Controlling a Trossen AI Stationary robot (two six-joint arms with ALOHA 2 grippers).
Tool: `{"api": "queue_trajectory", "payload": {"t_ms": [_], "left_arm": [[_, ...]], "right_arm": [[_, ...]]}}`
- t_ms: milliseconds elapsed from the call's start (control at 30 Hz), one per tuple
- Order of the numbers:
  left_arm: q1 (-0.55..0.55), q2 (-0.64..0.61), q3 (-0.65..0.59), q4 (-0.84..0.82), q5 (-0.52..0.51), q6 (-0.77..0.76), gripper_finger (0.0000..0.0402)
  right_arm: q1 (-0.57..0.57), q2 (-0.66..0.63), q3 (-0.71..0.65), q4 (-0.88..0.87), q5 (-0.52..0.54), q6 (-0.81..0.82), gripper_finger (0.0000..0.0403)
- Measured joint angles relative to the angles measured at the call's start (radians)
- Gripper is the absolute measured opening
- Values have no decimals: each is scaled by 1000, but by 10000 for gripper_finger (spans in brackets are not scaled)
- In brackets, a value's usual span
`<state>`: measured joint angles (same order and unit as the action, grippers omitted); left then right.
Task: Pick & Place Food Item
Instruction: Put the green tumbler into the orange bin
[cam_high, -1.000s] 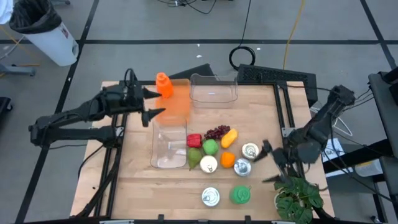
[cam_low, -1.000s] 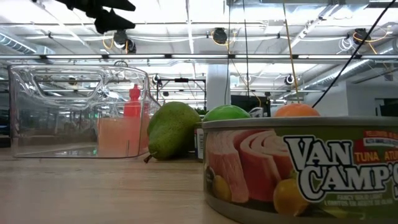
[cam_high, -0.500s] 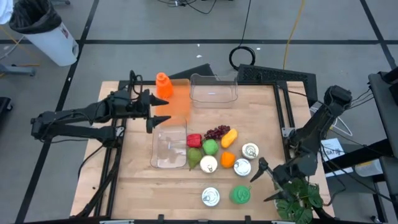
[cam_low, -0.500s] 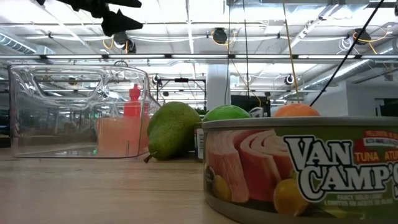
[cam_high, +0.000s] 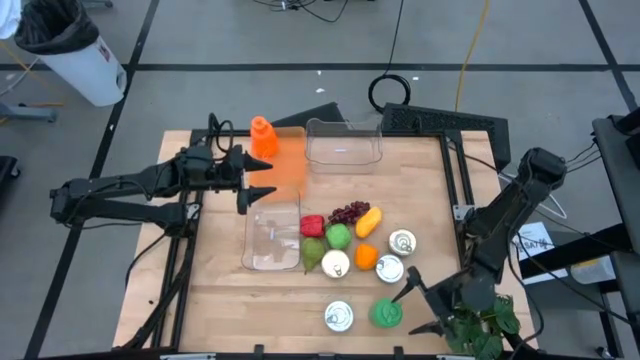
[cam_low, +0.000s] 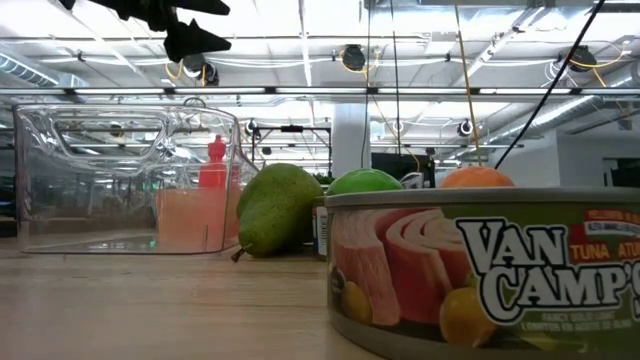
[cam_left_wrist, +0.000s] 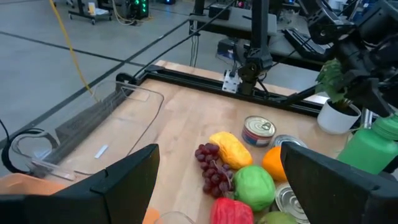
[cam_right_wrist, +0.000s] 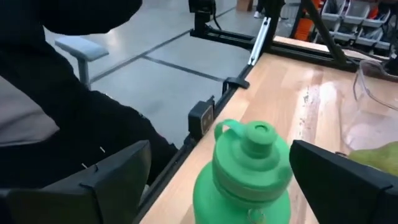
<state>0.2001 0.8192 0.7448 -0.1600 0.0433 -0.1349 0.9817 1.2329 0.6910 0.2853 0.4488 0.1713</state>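
Food lies clustered mid-table: red pepper (cam_high: 312, 226), dark grapes (cam_high: 348, 212), yellow-orange fruit (cam_high: 369, 221), green apple (cam_high: 339, 237), pear (cam_high: 314, 254), orange (cam_high: 366, 256) and several tins, including a tuna tin (cam_low: 480, 270). My left gripper (cam_high: 262, 178) hovers open over the table's left side, above a clear bin (cam_high: 272, 235), facing the food (cam_left_wrist: 219, 163). My right gripper (cam_high: 412, 308) is open near the table's near right corner; in its wrist view its fingers stand on either side of a green bottle (cam_right_wrist: 249, 168) without touching it.
An orange bottle (cam_high: 263, 137) and an orange translucent container (cam_high: 287, 160) stand at the far left. A second clear bin (cam_high: 345, 145) sits at the far edge. A potted plant (cam_high: 480, 320) stands at the near right corner, close behind my right gripper. Bare wood lies on the near left.
My right gripper has swung from beside the tins toward the table's near edge and has come up beside the green bottle, staying open. My left gripper has shifted slightly toward the table's right, then held still.
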Motion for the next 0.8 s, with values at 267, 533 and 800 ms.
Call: {"api": "queue_trajectory", "payload": {"t_ms": [267, 533, 800], "left_arm": [[0, 0, 0, 0, 0, -1, 349], [0, 0, 0, 0, 0, -1, 349], [0, 0, 0, 0, 0, -1, 349]], "right_arm": [[-6, 6, 0, -15, 5, 20, 339], [-33, 7, 0, -10, 0, -3, 338], [-33, 9, -2, 23, -7, -27, 338]]}}
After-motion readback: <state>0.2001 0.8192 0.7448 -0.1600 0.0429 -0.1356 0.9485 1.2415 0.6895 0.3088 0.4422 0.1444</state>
